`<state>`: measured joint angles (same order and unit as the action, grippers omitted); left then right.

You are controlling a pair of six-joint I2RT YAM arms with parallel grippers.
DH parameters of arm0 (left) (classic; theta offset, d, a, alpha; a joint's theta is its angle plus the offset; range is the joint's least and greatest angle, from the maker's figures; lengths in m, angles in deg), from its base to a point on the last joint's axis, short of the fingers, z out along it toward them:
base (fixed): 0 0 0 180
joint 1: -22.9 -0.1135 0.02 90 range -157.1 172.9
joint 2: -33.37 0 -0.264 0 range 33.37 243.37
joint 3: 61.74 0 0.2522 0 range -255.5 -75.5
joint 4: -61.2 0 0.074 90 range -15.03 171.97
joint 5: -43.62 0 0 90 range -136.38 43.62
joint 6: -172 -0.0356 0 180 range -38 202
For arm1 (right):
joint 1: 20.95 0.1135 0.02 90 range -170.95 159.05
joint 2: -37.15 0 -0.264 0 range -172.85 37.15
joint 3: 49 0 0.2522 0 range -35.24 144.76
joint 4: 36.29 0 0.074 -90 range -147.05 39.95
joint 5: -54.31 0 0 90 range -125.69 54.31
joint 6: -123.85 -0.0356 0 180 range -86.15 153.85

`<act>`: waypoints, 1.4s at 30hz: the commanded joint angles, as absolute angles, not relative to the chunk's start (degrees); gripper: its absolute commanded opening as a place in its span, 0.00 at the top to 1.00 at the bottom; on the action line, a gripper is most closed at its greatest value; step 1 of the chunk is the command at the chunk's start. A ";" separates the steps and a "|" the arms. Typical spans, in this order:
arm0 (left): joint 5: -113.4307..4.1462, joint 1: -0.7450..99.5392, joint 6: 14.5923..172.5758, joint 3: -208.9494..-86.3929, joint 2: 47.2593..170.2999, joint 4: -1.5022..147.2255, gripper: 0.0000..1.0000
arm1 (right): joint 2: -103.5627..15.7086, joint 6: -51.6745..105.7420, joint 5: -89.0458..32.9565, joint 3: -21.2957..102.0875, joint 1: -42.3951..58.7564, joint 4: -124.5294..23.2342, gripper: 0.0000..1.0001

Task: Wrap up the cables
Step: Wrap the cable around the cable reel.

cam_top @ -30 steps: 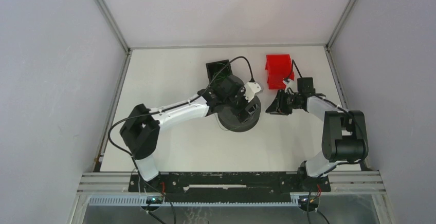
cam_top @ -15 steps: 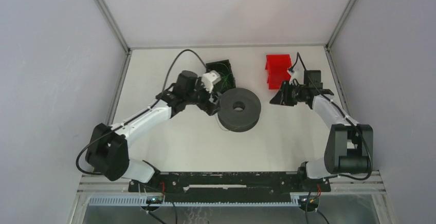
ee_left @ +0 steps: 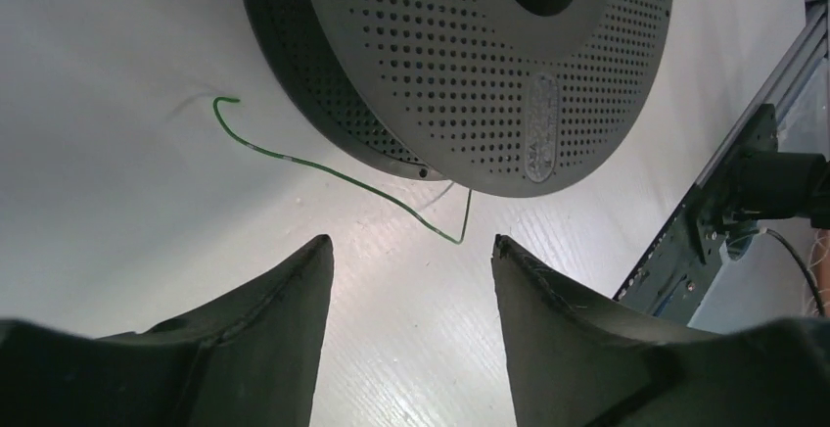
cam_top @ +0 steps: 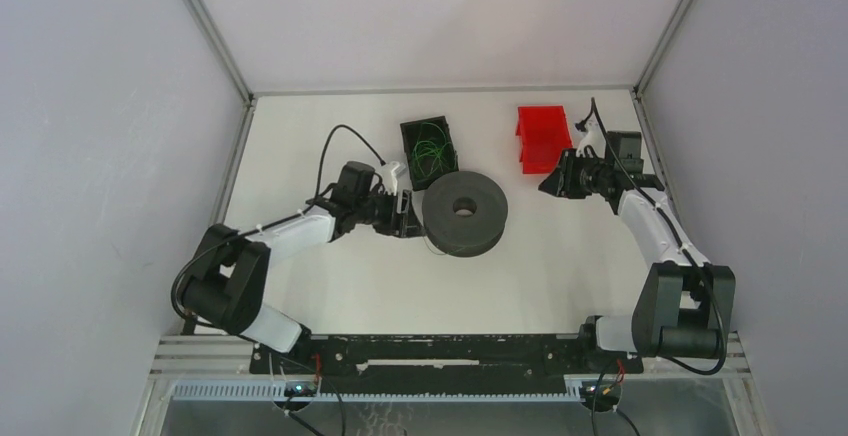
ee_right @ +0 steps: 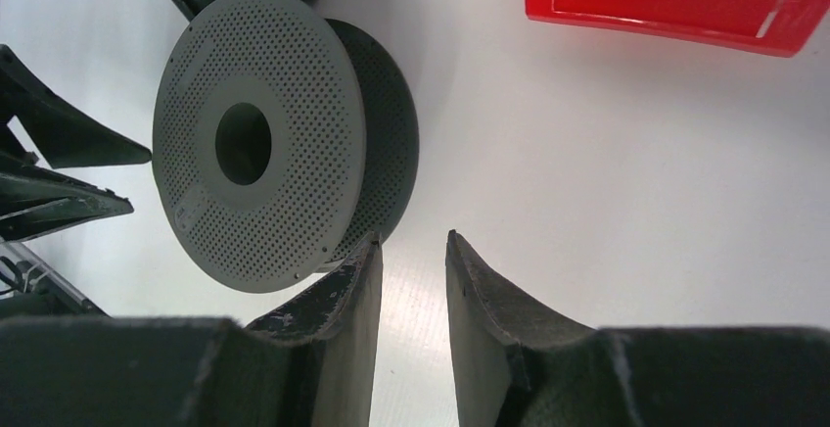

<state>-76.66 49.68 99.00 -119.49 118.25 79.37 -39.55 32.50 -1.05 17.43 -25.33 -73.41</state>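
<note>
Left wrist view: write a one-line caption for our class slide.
Open left pincer faces the perforated grey spool, a thin green wire trailing loose from its edge across the white table.

1. You will find a red bin at the far right of the table, close to the back wall (the right wrist view catches only one long side of it).
2. The table top is white and matte.
3. Pale grey walls close you in on three sides, with slanting aluminium posts at the corners.
4. Along the near edge runs a black rail, with a slotted grey duct just below it.
</note>
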 commanded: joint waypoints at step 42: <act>-77.25 47.87 93.37 -136.99 135.87 72.42 1.00 | -40.01 34.54 6.19 16.53 -29.32 -70.79 0.68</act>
<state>-75.96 48.50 97.38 -132.23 135.50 72.86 -41.19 32.57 3.89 16.55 -29.22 -72.60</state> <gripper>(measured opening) 0.006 0.326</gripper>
